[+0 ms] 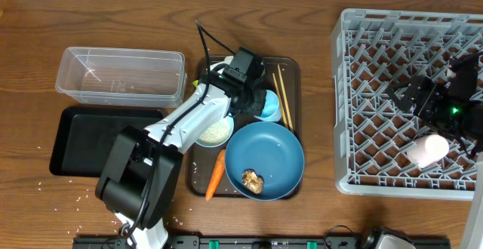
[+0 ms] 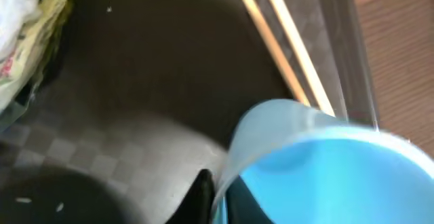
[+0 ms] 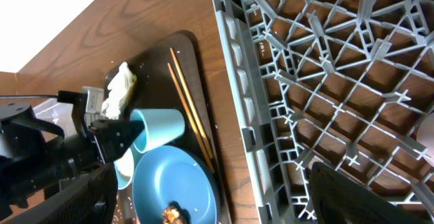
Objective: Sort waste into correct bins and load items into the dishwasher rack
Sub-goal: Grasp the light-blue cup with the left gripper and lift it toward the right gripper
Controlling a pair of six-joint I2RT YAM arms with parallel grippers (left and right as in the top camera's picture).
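My left gripper point(image 2: 218, 198) is shut on the rim of the small light-blue cup point(image 2: 325, 170), one finger inside and one outside. The cup point(image 1: 268, 106) lies on the brown serving tray point(image 1: 293, 69) beside the two chopsticks point(image 1: 281, 90). The crumpled wrapper point(image 2: 30, 20) sits at the tray's far corner. A white bowl point(image 1: 215, 132), a carrot point(image 1: 216, 175) and a large blue dish point(image 1: 272, 155) holding the brown food scrap point(image 1: 252, 179) fill the tray's front. My right gripper point(image 3: 210, 176) hangs open over the grey dishwasher rack point(image 1: 377, 68). The pinkish cup point(image 1: 428, 149) lies in the rack.
The clear tub point(image 1: 121, 75) stands at the back left with the shallow black tray point(image 1: 83, 139) in front of it. The left arm stretches across from the front edge over the black tray's right end. Small crumbs dot the table at front left.
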